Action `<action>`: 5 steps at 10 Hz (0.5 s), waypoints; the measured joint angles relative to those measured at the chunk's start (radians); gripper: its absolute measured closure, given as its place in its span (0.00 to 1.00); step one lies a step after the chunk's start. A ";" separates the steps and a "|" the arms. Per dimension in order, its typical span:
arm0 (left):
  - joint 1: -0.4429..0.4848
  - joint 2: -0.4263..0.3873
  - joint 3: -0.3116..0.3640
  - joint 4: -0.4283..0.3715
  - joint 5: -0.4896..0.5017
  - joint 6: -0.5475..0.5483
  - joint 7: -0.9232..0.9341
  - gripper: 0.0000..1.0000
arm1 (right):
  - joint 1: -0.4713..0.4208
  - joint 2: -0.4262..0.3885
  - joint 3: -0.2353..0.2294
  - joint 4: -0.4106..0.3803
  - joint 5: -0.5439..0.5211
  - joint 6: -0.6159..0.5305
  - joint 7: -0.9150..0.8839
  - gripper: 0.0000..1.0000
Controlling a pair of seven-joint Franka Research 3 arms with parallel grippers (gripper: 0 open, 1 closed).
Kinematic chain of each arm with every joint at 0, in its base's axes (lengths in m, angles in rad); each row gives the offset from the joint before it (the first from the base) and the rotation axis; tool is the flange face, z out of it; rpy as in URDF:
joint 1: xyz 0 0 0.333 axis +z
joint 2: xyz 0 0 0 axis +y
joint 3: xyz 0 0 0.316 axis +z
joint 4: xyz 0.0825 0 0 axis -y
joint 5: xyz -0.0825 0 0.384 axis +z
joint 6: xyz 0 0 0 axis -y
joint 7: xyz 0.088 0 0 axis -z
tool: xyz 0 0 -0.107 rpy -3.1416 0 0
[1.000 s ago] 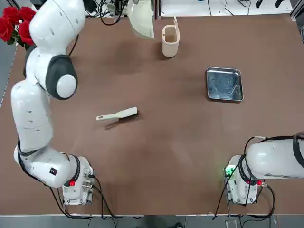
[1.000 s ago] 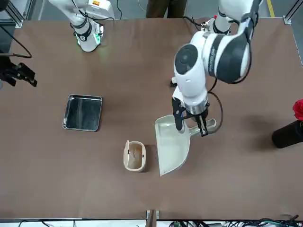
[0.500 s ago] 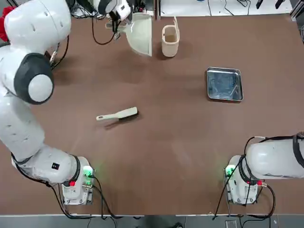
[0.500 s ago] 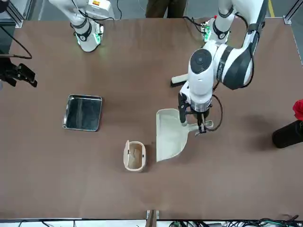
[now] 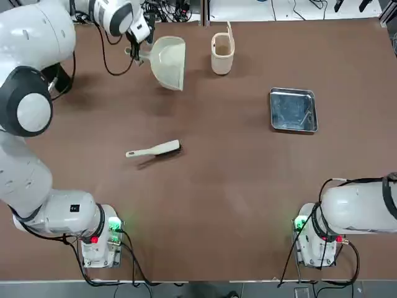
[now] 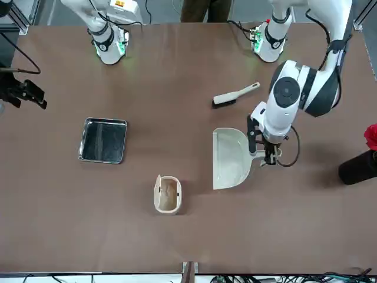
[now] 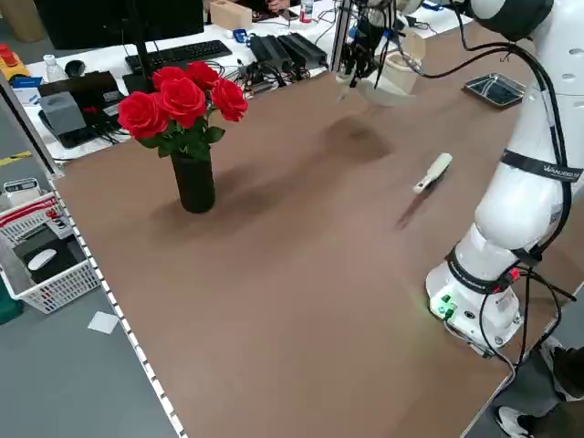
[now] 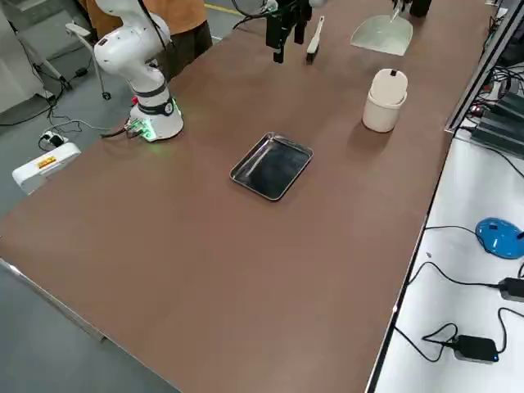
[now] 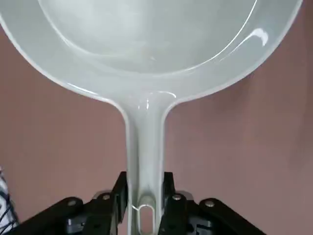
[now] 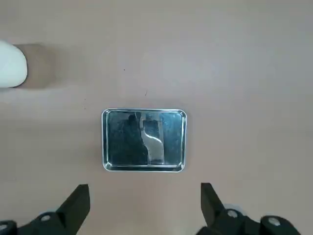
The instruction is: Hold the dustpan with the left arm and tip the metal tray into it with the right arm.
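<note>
The cream dustpan (image 5: pixel 169 62) hangs a little above the far left part of the table, its mouth turned toward the table's middle. My left gripper (image 5: pixel 138 54) is shut on its short handle; the left wrist view shows both fingers (image 9: pixel 120 188) clamped on the handle of the dustpan (image 9: pixel 146 49). The metal tray (image 5: pixel 293 110) lies flat on the right side of the table. High above the tray (image 10: pixel 144 140), my right gripper (image 10: pixel 144 205) is open and holds nothing.
A cream cup (image 5: pixel 222 53) stands at the far edge between dustpan and tray. A hand brush (image 5: pixel 153 149) lies left of the table's middle. A vase of red roses (image 7: pixel 182 100) stands at the far left corner. A person (image 6: pixel 197 9) stands behind the arms' bases.
My left arm has carried the dustpan from the table's far edge toward the robot's left and a little nearer, levelling it out. The right arm and the tray have not moved.
</note>
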 joint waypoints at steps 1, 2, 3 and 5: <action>0.000 -0.013 0.000 -0.049 0.000 0.035 0.000 0.68 | 0.000 0.000 0.000 0.000 0.000 0.001 0.000 0.00; 0.000 -0.024 0.002 -0.088 0.000 0.062 0.000 0.68 | 0.000 0.000 0.000 0.000 0.000 0.002 0.000 0.00; 0.002 -0.031 0.003 -0.117 0.000 0.077 0.000 0.68 | 0.000 0.000 0.000 0.000 0.000 0.003 0.000 0.00; 0.004 -0.046 0.007 -0.191 0.000 0.098 0.000 0.68 | 0.000 0.000 0.000 0.000 0.000 0.003 0.001 0.00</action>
